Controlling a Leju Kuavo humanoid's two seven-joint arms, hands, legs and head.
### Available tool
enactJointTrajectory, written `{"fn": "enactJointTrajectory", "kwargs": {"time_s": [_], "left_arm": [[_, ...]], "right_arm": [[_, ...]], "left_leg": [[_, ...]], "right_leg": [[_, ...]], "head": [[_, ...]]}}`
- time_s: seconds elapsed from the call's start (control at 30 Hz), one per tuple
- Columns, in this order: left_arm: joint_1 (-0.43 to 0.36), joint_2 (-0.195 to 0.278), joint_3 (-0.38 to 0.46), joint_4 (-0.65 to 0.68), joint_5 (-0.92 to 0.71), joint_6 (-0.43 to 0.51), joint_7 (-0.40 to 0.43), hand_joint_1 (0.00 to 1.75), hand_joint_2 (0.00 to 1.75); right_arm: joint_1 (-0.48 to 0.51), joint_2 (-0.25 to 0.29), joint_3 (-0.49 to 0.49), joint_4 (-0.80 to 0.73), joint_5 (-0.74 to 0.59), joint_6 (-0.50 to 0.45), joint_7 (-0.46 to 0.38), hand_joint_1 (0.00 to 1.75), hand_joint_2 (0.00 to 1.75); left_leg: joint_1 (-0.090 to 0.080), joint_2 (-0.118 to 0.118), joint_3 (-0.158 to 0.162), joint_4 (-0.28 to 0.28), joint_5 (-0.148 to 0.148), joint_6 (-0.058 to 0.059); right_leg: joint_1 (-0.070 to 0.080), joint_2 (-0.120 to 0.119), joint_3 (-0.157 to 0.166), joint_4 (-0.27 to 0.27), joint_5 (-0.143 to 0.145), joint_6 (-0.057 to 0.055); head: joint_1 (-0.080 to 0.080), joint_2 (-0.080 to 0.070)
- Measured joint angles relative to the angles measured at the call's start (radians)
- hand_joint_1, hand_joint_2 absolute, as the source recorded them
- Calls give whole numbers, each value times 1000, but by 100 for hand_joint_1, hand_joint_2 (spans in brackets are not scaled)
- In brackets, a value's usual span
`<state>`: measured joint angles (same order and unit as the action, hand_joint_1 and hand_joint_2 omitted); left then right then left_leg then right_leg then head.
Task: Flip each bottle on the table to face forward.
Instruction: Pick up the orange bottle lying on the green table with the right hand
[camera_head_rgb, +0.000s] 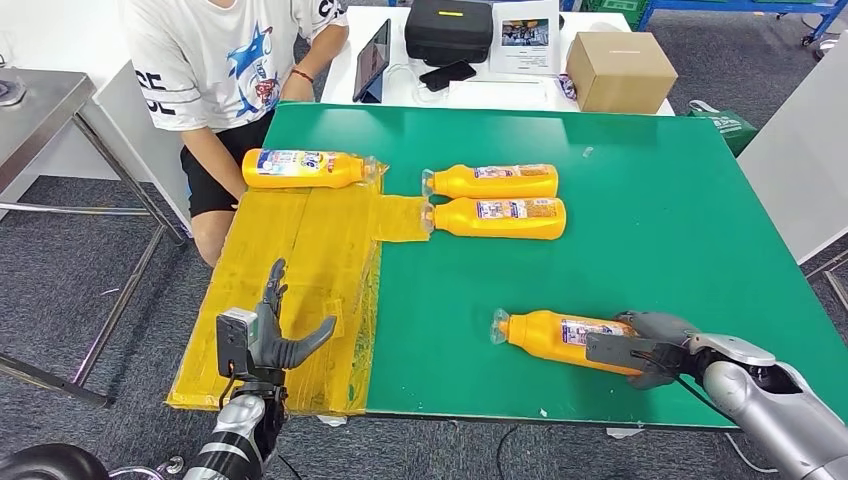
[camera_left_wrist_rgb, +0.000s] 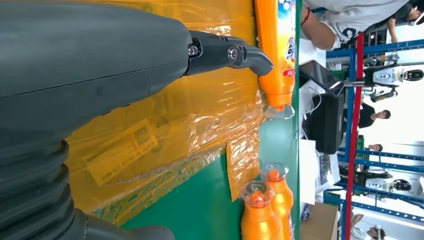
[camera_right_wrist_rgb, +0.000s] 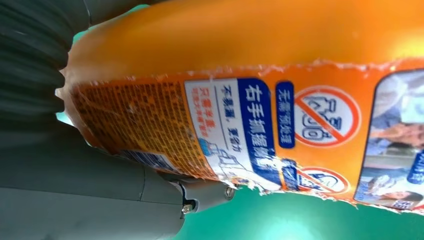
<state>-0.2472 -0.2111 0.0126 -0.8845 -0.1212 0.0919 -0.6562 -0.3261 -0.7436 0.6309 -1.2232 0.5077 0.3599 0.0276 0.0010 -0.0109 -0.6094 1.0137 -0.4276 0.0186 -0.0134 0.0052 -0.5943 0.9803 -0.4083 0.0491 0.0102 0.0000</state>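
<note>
Several orange bottles lie on their sides on the green table (camera_head_rgb: 660, 210). My right hand (camera_head_rgb: 645, 350) grips the base end of the nearest bottle (camera_head_rgb: 555, 335), cap pointing left; its printed label (camera_right_wrist_rgb: 235, 130) shows close up in the right wrist view. Two bottles (camera_head_rgb: 495, 181) (camera_head_rgb: 500, 217) lie side by side mid-table, caps left, also seen end-on as bottles (camera_left_wrist_rgb: 260, 210). A fourth bottle (camera_head_rgb: 300, 168) (camera_left_wrist_rgb: 277, 50) lies on the yellow taped sheet (camera_head_rgb: 300, 260), cap right. My left hand (camera_head_rgb: 270, 335) hovers open over that sheet, holding nothing.
A person in a white shirt (camera_head_rgb: 220, 60) sits at the table's far left corner. A white table behind holds a black case (camera_head_rgb: 448, 28), a tablet (camera_head_rgb: 372, 60), a phone (camera_head_rgb: 447, 74) and a cardboard box (camera_head_rgb: 620, 70). A steel table (camera_head_rgb: 40, 110) stands left.
</note>
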Motion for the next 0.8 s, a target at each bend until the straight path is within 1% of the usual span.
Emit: {"fn": "enactJointTrajectory", "kwargs": {"time_s": [0.07, 0.17, 0.23, 0.33, 0.37, 0.43, 0.5, 0.53, 0.63, 0.67, 0.73, 0.8], "left_arm": [[0, -2, 0, 0, -1, 0, 2, 0, 175], [7, -7, 0, -4, -7, 0, 16, 0, 175], [20, -11, 0, -17, -13, 1, 29, 0, 175], [51, -20, -1, -56, -20, 4, 50, 0, 175], [62, -23, -2, -72, -22, 5, 56, 0, 175], [81, -27, -3, -101, -25, 9, 66, 0, 175], [94, -29, -3, -121, -25, 9, 71, 0, 175], [100, -30, -4, -132, -22, 7, 74, 0, 175], [122, -32, -12, -170, -1, -13, 86, 0, 175], [128, -33, -17, -182, 5, -20, 91, 0, 175], [133, -35, -23, -195, 10, -25, 95, 0, 175], [133, -35, -24, -197, 11, -26, 96, 0, 175]], "right_arm": [[2, 28, 1, 14, 36, -59, -7, 175, 175], [16, 110, -22, 45, 102, -198, -35, 175, 175], [39, 184, -61, 53, 154, -326, -58, 175, 175], [96, 316, -137, 33, 244, -527, -100, 175, 175], [114, 360, -160, 14, 267, -577, -111, 175, 175], [139, 432, -200, -25, 294, -628, -121, 175, 175], [156, 481, -233, -56, 306, -648, -134, 175, 175], [167, 503, -251, -71, 308, -673, -155, 175, 175], [206, 582, -312, -143, 303, -817, -261, 175, 175], [215, 605, -329, -167, 299, -855, -284, 175, 175], [222, 629, -344, -193, 294, -884, -300, 175, 175], [222, 634, -345, -197, 293, -886, -301, 175, 175]], "left_leg": [[0, 1, 0, 0, 0, 0], [2, 3, 2, 0, 0, -1], [3, 5, 2, 0, -1, -1], [4, 6, 1, 0, -1, -2], [4, 5, 0, 0, 0, -2], [4, 4, -2, 0, 0, -2], [4, 3, -3, 0, 0, -3], [4, 2, -3, 0, 0, -3], [3, 3, -6, 0, 0, -3], [3, 3, -6, 0, 0, -3], [3, 3, -6, 0, 0, -2], [3, 3, -6, 0, 0, -2]], "right_leg": [[1, 0, 0, 0, 0, 0], [3, 2, 1, 0, 0, 0], [4, 4, 1, 0, 0, 0], [4, 5, -2, 2, 0, -1], [4, 5, -3, 2, 0, -1], [4, 5, -4, 2, 0, -1], [4, 4, -5, 3, 0, -1], [4, 4, -5, 3, 0, -1], [3, 4, -7, 3, 0, -1], [3, 4, -8, 3, 0, -1], [2, 4, -8, 3, 0, -1], [2, 4, -8, 3, 0, -1]], "head": [[0, 0], [0, 0], [0, 0], [0, 0], [0, 0], [-1, 0], [0, 0], [0, 0], [0, 0], [0, 0], [0, 0], [0, 0]]}}
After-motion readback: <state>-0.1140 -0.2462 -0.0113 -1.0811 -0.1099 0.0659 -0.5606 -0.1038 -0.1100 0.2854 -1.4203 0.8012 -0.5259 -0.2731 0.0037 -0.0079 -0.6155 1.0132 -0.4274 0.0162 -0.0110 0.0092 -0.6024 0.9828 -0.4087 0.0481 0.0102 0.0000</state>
